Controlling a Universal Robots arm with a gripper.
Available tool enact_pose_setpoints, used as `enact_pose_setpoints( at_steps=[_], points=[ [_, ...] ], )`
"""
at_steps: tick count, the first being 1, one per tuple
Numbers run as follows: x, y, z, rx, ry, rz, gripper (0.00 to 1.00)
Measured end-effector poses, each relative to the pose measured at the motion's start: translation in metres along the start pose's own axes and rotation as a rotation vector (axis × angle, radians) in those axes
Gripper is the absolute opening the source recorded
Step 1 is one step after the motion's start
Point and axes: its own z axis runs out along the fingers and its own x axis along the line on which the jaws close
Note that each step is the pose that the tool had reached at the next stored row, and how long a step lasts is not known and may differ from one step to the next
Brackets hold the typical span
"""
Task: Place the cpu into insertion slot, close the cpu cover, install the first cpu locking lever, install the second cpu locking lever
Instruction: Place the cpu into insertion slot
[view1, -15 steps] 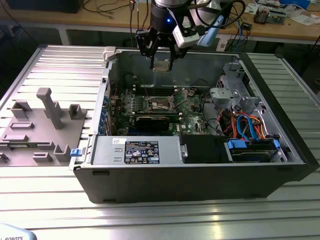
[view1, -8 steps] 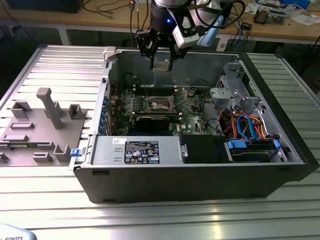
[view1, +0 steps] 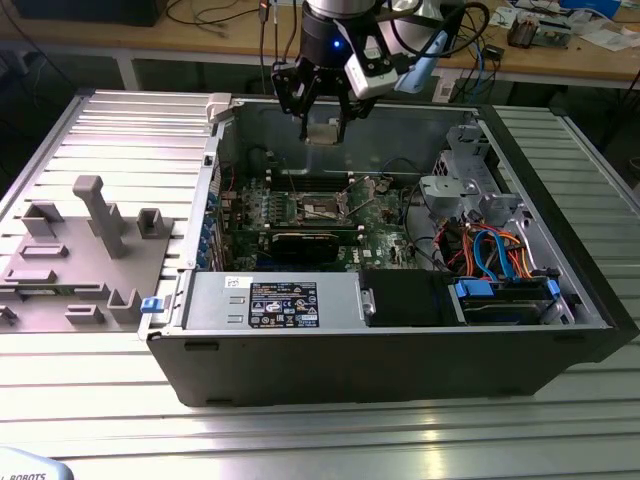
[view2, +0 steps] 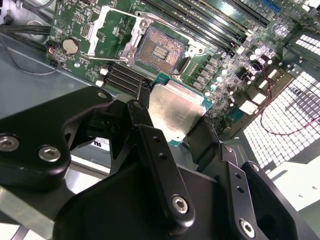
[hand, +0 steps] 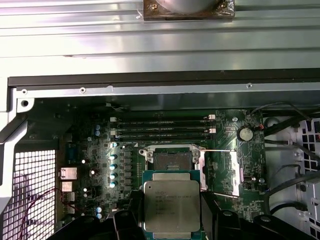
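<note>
Inside an opened desktop PC case (view1: 560, 330) on a slatted aluminium bench (view1: 300, 440), the arm's gripper (view1: 322, 128) is clenched on the cpu (view1: 322, 133), pinching the silvery chip by two opposite edges btwn black fingers (view2: 145, 127). In the exterior view the chip hangs high, about level w/ the case's far wall and well above the green motherboard (view1: 380, 215); it touches nothing but the fingers.

The insertion slot (view1: 322, 207) sits bare below, its dark contact field unobstructed in the second wrist view. In the first wrist view the chip's edge overlaps the socket's rim in the picture, which suggests rough alignment over the target, though chip and socket are plainly apart in height. The cpu cover (view2: 132, 42) stands swung open beside the socket, its central window framing green board. Memory slots (hand: 162, 127) run just beyond the socket, and a coin cell (hand: 245, 133) sits off to one side.

By the look of it, none of the four steps is finished. Step 1 is under way, w/ the chip carried but not seated. The cover is unclosed, so both lever-latching steps also remain. At the exterior view's left a grey parts fixture (view1: 90, 215) rests on the bench outside the case.
</note>
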Motion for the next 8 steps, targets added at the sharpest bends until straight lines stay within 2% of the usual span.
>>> enact_pose_setpoints(
  at_steps=[8],
  points=[
    [0.0000,-0.0001,0.0014,0.0000,0.0000,0.000,0.55]
  ],
)
